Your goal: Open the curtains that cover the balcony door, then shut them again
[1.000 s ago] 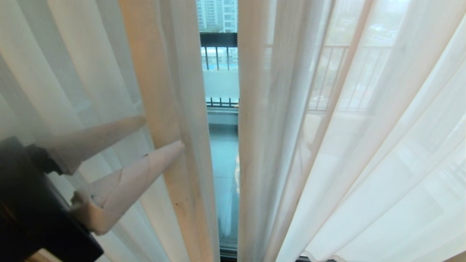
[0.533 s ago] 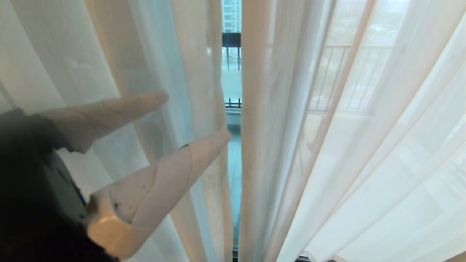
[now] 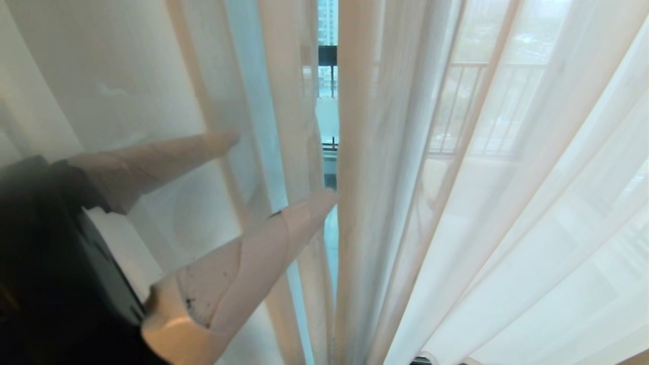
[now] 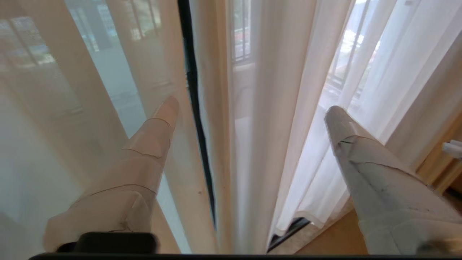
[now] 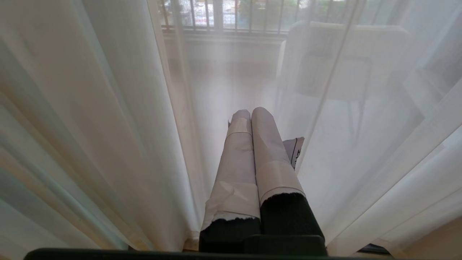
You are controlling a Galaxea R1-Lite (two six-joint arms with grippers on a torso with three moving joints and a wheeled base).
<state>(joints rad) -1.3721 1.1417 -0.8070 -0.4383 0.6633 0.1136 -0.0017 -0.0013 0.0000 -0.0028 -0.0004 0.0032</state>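
Two sheer white curtains hang before me, a left panel [image 3: 127, 76] and a right panel [image 3: 481, 203]. Between them only a thin slit shows the glass of the balcony door [image 3: 328, 116]; its dark frame [image 4: 195, 108] runs down beside the folds. My left gripper [image 3: 279, 167] is open wide at the left panel's inner edge. One finger [image 3: 203, 147] lies behind the sheer fabric, and the other finger's tip [image 3: 319, 203] is at the slit. Cream folds [image 4: 252, 144] hang loose between the fingers, ungripped. My right gripper [image 5: 251, 112] is shut on nothing, pointing at the right panel [image 5: 108, 108].
A black balcony railing [image 3: 327, 53] shows through the slit and faintly through the fabric [image 5: 223, 14]. The door's floor track [image 4: 288, 231] and wooden floor [image 4: 325, 238] lie below the wavy hem. A chair-like shape [image 5: 335, 72] stands outside on the balcony.
My left gripper has moved right and spread its fingers wider. The left panel's edge has come with it, so the gap has narrowed from a broad strip to a thin slit. The right arm is still.
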